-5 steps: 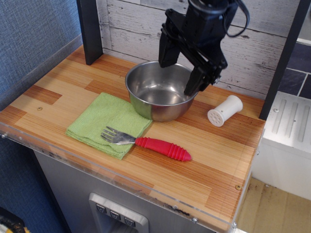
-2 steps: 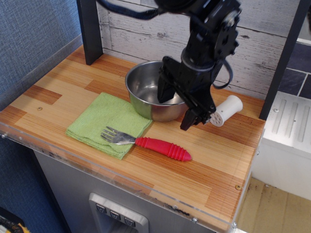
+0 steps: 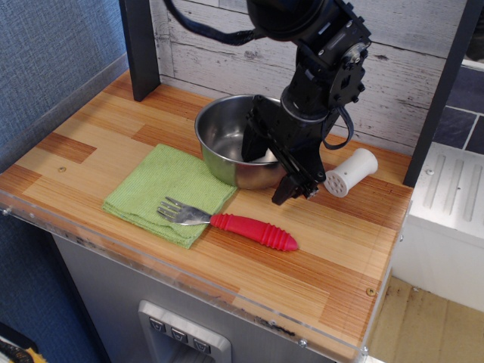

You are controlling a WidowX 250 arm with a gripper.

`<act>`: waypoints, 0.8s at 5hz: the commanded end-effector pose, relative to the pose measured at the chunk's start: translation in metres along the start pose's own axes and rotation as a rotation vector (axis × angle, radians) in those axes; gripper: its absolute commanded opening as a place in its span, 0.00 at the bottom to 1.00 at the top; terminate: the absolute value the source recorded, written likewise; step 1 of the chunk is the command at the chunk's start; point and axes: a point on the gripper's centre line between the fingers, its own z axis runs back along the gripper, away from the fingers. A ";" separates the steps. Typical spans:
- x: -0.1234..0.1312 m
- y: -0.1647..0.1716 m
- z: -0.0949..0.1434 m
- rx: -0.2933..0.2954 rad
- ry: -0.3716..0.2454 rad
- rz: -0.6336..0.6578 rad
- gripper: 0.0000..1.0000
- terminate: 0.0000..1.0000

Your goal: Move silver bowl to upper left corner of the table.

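Observation:
The silver bowl [image 3: 221,140] stands at the back middle of the striped wood table [image 3: 106,125], its near edge resting on a folded green cloth [image 3: 161,185]. My black gripper [image 3: 267,175] has come down over the bowl's right rim. Its jaws are apart, with one finger inside the bowl and the other outside its right wall, near the tabletop. It is open and straddles the rim without pinching it. The arm hides the bowl's right side.
A fork with a red handle [image 3: 253,229] lies in front of the bowl, its tines on the cloth. A small white perforated cylinder [image 3: 350,172] lies right of the gripper. A black post [image 3: 139,47] stands at the back left corner, before a plank wall.
The gripper has dropped from above the bowl to its right rim and now straddles it, shifting slightly left in the last moment. The bowl has not moved.

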 end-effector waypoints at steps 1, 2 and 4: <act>0.012 0.015 0.017 0.064 -0.038 -0.026 0.00 0.00; 0.010 0.012 0.017 0.056 -0.036 -0.029 0.00 0.00; 0.012 0.001 0.016 0.046 0.002 -0.073 0.00 0.00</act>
